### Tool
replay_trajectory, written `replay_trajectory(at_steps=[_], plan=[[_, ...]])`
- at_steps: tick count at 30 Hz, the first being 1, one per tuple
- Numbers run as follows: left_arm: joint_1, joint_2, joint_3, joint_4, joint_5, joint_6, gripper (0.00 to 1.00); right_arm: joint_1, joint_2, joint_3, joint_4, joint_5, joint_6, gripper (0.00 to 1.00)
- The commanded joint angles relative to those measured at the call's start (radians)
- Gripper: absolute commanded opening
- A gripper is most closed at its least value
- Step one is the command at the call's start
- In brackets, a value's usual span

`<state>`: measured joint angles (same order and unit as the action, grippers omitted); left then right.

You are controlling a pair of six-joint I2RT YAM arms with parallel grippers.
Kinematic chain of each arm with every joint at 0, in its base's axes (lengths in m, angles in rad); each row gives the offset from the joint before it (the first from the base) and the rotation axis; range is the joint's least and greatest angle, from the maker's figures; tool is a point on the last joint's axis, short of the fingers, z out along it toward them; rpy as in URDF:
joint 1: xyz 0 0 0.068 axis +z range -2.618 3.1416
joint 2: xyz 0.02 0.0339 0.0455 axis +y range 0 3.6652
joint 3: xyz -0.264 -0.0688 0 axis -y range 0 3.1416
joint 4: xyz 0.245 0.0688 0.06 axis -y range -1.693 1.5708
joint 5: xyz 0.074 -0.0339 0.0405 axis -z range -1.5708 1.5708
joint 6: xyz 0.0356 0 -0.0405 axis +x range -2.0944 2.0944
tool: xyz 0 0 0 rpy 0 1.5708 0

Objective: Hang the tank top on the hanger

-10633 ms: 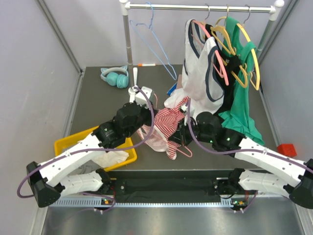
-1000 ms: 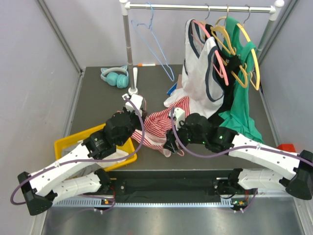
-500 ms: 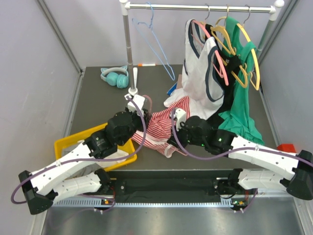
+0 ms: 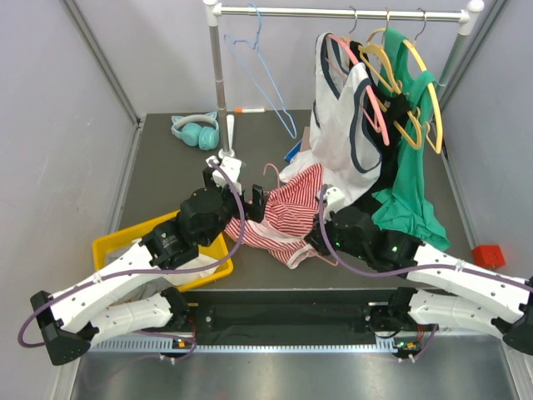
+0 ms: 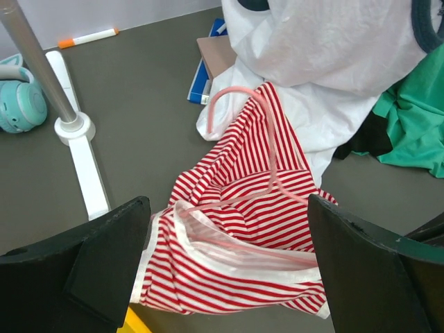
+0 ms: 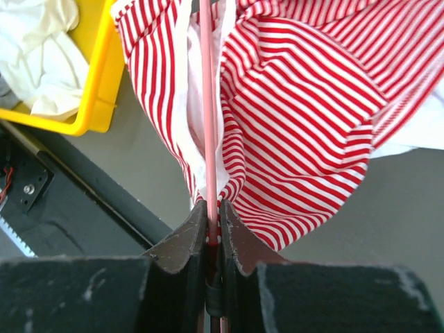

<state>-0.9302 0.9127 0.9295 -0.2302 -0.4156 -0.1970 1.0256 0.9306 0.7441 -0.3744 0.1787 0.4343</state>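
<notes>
While right pincer [image 6: 214, 223] clamps salmon-pink hanger [image 6: 206, 104] rod, hook end pointing away, left pincer [image 5: 227, 208] stands released, striped tank top [image 5: 243, 236] dead ahead.

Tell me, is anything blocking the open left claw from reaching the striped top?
Nothing visible does. The open left gripper faces the tank top with only air between them. The hanger lies partly inside the fabric, and the right gripper is shut on its pink bar.

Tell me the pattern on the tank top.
Thin red-and-white stripes on the tank top; clearest in the right wrist view.
</notes>
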Motion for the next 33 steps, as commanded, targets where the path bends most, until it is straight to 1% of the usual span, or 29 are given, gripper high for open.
replay_trajectory(at_steps=[1, 9, 13, 20, 26, 33], plan=[[0.001, -0.020, 0.029, 0.029, -0.077, -0.018, 0.99, -0.045, -0.071, 0.004, -0.027, 0.093, 0.032, 0.00], [0.010, -0.107, 0.009, -0.012, -0.175, -0.027, 0.99, -0.203, -0.159, 0.037, -0.130, 0.096, -0.012, 0.00], [0.011, -0.138, 0.008, -0.061, -0.198, -0.025, 0.99, -0.265, -0.177, 0.061, -0.135, 0.097, -0.051, 0.00], [0.011, -0.172, 0.008, -0.153, -0.212, -0.044, 0.99, -0.279, -0.151, 0.169, -0.132, 0.126, -0.104, 0.00], [0.011, -0.219, -0.015, -0.167, -0.219, -0.064, 0.99, -0.279, -0.115, 0.277, -0.129, 0.173, -0.160, 0.00], [0.011, -0.247, -0.020, -0.190, -0.227, -0.071, 0.99, -0.279, -0.104, 0.305, -0.063, 0.179, -0.190, 0.00]])
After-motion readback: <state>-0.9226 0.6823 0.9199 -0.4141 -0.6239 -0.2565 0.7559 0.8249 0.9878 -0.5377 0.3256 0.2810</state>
